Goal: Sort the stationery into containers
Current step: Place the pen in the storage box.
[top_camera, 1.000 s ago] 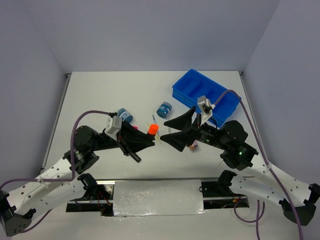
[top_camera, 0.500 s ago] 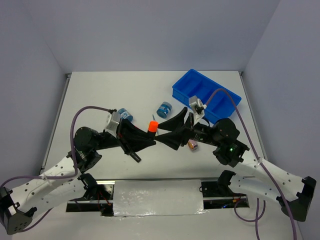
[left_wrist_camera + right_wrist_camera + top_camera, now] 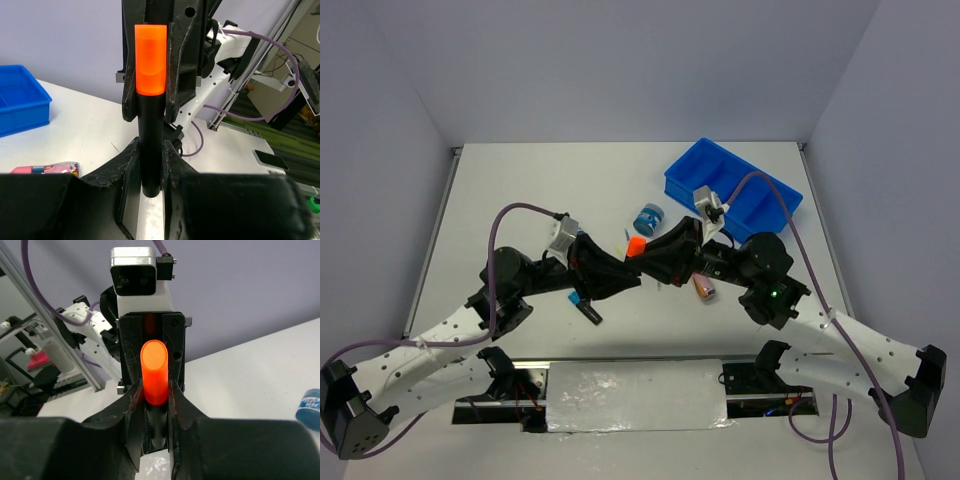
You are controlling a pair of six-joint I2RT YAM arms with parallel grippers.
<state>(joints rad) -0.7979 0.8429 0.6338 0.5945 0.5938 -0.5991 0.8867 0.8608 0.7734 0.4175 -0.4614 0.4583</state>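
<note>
The orange-capped highlighter [image 3: 636, 246] is held off the table [image 3: 520, 200] near the middle of the scene, between the two arms. The left gripper [image 3: 150, 167] has its jaws narrow, clamped on the black barrel, so the pen stands upright in its wrist view with the cap on top. The right gripper [image 3: 155, 390] comes in from the right with its fingers pressed against both sides of the orange cap, so it is closed on the same pen.

Just beyond them, on the far side, a round blue tub [image 3: 648, 217] stands on the table. The blue tray [image 3: 733, 195] lies further right and far, set at an angle, and its compartments show nothing inside from above. A pink-gold cylinder [image 3: 705, 287] lies on the table just right of the right gripper, on the near side. A blue-capped highlighter [image 3: 588, 310] lies flat near the left gripper, below it in the top view
</note>
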